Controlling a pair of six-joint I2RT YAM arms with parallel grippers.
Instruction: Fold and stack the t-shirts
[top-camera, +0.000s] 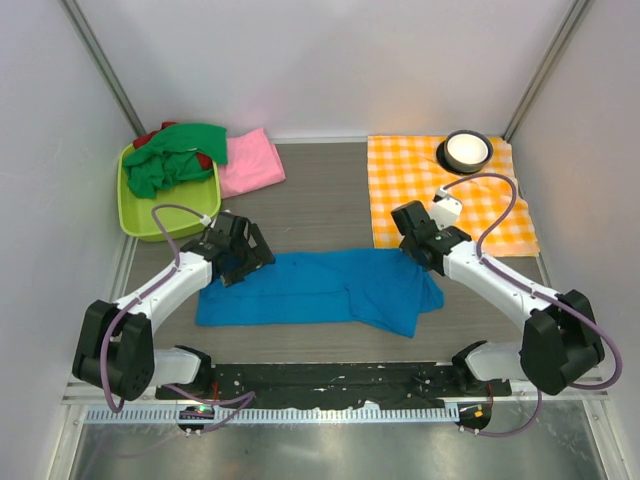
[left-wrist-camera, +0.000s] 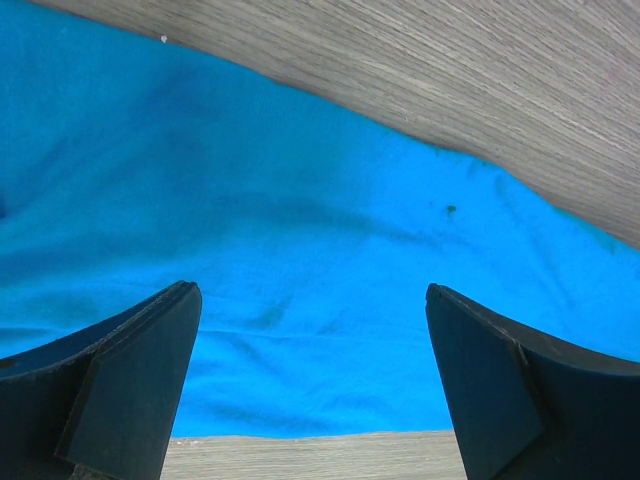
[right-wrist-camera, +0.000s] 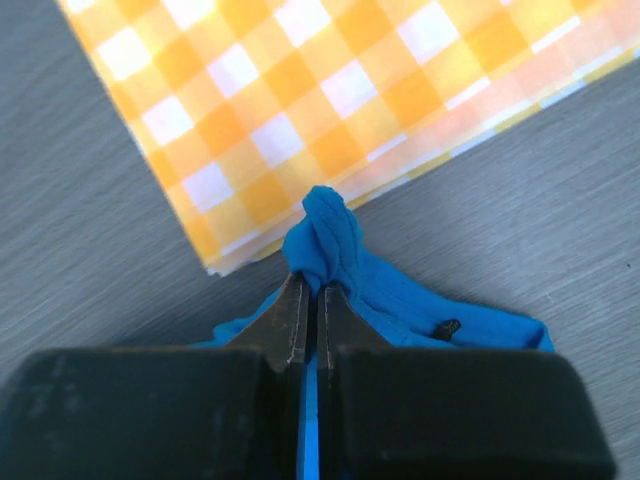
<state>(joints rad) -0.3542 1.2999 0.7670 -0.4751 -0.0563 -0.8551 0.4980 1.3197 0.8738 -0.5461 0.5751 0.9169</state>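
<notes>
The bright blue t-shirt (top-camera: 320, 290) lies spread across the table's middle, partly folded into a long band. My left gripper (top-camera: 238, 262) is open, its fingers (left-wrist-camera: 130, 385) apart just above the shirt's (left-wrist-camera: 300, 230) left end. My right gripper (top-camera: 420, 250) is shut on a bunched bit of the blue shirt (right-wrist-camera: 325, 240) at its upper right corner, beside the checked cloth's corner. The pink t-shirt (top-camera: 250, 163) lies folded at the back left. The green t-shirt (top-camera: 172, 155) and a red one (top-camera: 147, 138) lie heaped in a lime bin (top-camera: 140, 215).
An orange-and-white checked cloth (top-camera: 440, 190) covers the back right, also seen in the right wrist view (right-wrist-camera: 300, 100), with a black-rimmed white bowl (top-camera: 467, 150) on it. White walls enclose the table on three sides.
</notes>
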